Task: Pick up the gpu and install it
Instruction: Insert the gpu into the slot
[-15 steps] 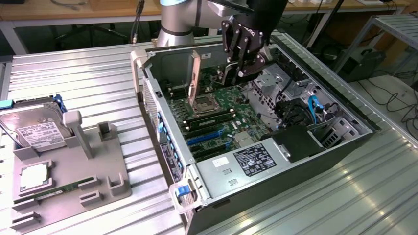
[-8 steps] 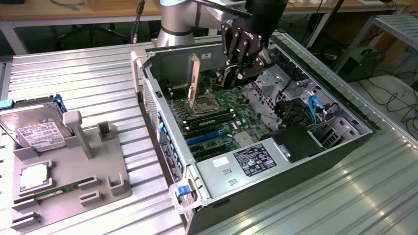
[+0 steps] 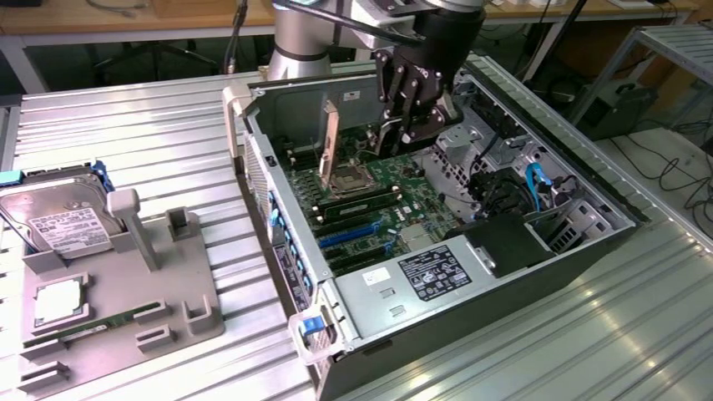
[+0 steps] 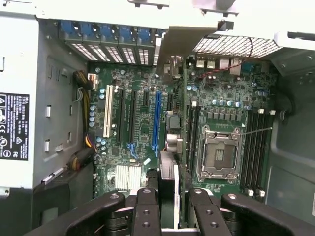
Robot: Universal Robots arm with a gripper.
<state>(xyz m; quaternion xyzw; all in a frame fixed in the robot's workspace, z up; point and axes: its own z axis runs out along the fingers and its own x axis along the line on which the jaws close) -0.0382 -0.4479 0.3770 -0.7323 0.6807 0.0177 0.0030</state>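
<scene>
Exterior view: ribbed metal bench (image 3: 134, 125), PC case (image 3: 535, 301).

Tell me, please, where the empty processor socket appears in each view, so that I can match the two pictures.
Exterior view: the processor socket lies near the middle of the green motherboard, inside the open case, toward the exterior view's left of the board.
Wrist view: the processor socket is the metal-framed square between two banks of memory slots.
Shared landmark: the power supply label.
</scene>
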